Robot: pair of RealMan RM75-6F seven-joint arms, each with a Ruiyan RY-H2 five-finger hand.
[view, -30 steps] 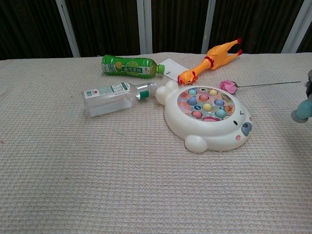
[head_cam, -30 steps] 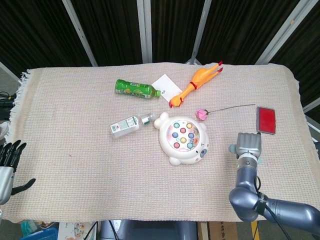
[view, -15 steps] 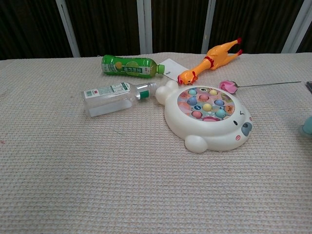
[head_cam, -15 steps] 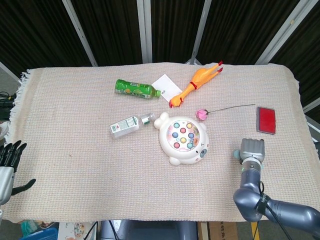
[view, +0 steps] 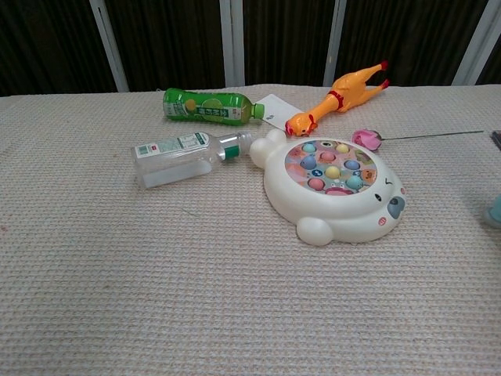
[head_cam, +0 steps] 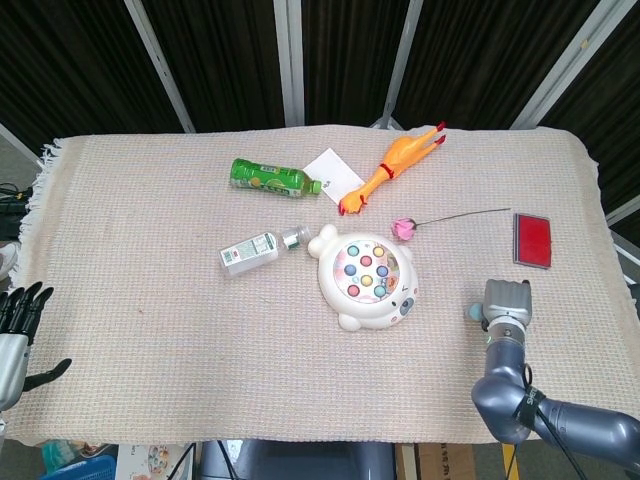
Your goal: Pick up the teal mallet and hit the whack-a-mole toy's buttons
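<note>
My left hand hangs off the table's left edge, dark fingers spread and holding nothing, just as a second ago. The white bear-shaped whack-a-mole toy with pastel buttons sits mid-cloth, untouched. My right hand has drawn back toward me over the last second, carrying the teal mallet, whose head pokes out at its left side. The fingers seem wrapped round the handle, though I can't see them. So the pickup looks done, but I've moved away from the buttons. Only the head view shows either hand; the chest view catches just a teal sliver at its right edge.
</note>
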